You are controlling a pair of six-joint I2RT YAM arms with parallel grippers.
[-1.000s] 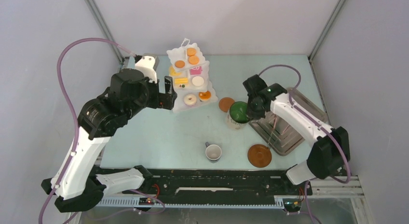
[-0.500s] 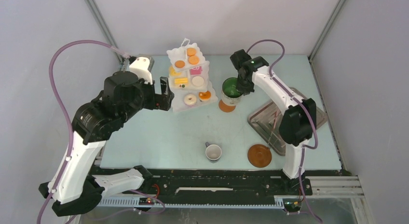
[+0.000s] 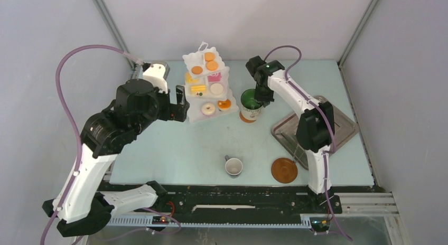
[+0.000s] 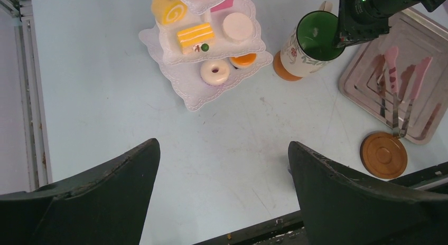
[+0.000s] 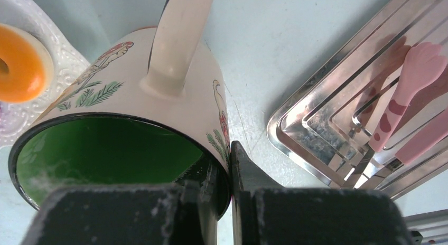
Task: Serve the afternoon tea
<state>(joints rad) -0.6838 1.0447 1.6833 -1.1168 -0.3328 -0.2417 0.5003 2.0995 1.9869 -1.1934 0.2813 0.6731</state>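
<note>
My right gripper [image 3: 260,95] is shut on the rim of the green-lined mug [image 3: 250,101], with one finger inside the green lining and one on the outer wall [image 5: 230,152]. The mug stands over a small orange disc [image 3: 243,117], right beside the white three-tier stand [image 3: 207,92] loaded with pastries [image 4: 215,73]. Whether the mug rests on the disc I cannot tell. A white cup [image 3: 233,166] and a brown saucer [image 3: 284,170] sit near the front edge. My left gripper [image 4: 223,144] hangs open above bare table, left of the stand.
The grey metal tray [image 3: 343,130] lies at the right with pink tongs [image 4: 393,76] on it, partly hidden behind my right arm. The black rail [image 3: 222,195] runs along the table's near edge.
My right gripper has carried the mug from beside the tray leftward and back, over the small orange disc next to the stand. The left arm has barely shifted.
</note>
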